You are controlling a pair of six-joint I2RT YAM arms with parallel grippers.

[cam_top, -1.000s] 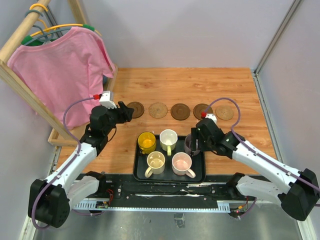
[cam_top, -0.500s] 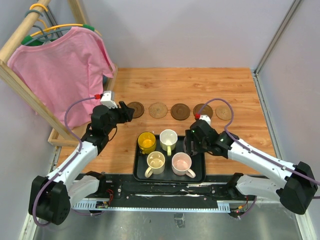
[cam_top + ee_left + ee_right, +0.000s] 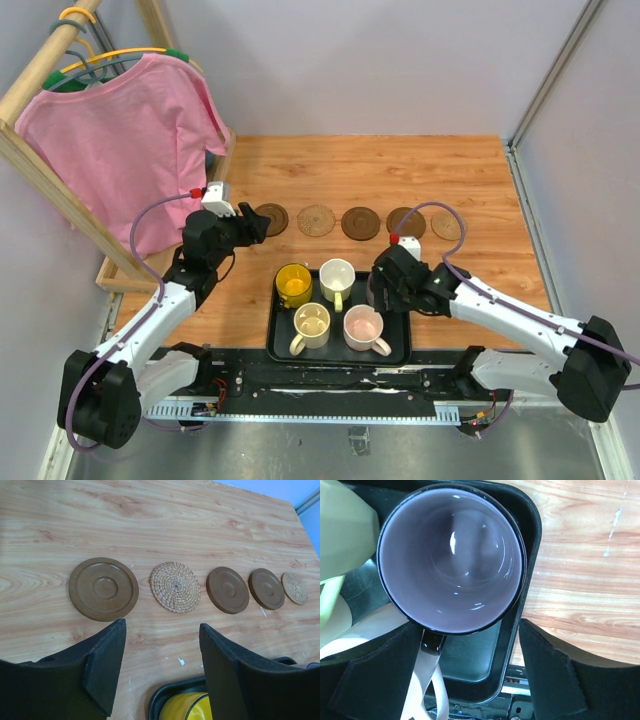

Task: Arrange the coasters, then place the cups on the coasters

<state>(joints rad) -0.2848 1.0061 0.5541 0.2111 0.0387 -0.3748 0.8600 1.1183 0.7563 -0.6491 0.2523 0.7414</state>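
Five coasters [image 3: 361, 223] lie in a row across the middle of the table [image 3: 400, 165], parallel to its far edge and apart from one another. Three are dark brown and two are woven tan. All five cups [image 3: 337, 277] stand on the black tray [image 3: 335, 352] at the near edge. The yellow cup [image 3: 294, 284] is in the tray's far left corner and the grey-purple cup [image 3: 451, 560] is in its far right corner.

Your left gripper [image 3: 162, 670] hangs with its jaws apart, just on the near side of the leftmost coaster and touching nothing. Your right gripper [image 3: 378, 290] is over the grey-purple cup, also spread wide. That cup fills the wrist view just beyond the fingertips [image 3: 540, 660], upright and not clamped.
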